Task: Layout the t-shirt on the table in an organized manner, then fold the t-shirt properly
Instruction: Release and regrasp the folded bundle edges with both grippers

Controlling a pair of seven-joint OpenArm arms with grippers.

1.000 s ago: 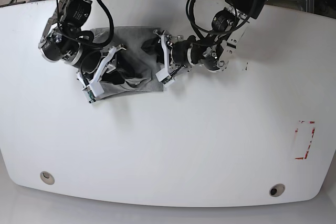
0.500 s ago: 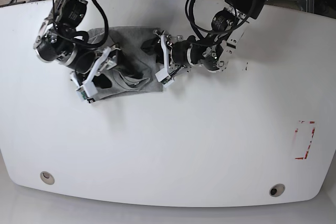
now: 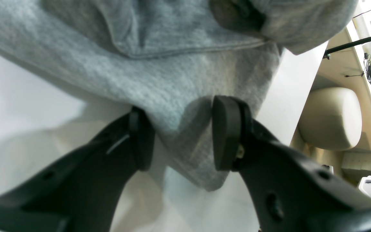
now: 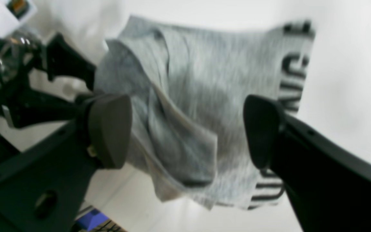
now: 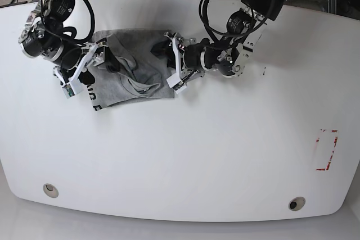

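the grey t-shirt (image 5: 130,77) lies rumpled and partly folded at the far side of the white counter (image 5: 185,161), black lettering along one edge. the left claw (image 3: 180,135) pinches its corner; the right claw (image 4: 185,132) gapes wide, holding nothing.

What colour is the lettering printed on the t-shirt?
Black, on the grey t-shirt; the right wrist view shows it best.

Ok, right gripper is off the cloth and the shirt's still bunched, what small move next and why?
Probably bring the right gripper back down onto the loose fold in the middle of the t-shirt and pinch it, to pull outward. Its jaws stand open above the cloth, holding nothing, while the left gripper pinches a corner on the opposite side. The shirt lies crumpled on the table, folds heaped in the middle.
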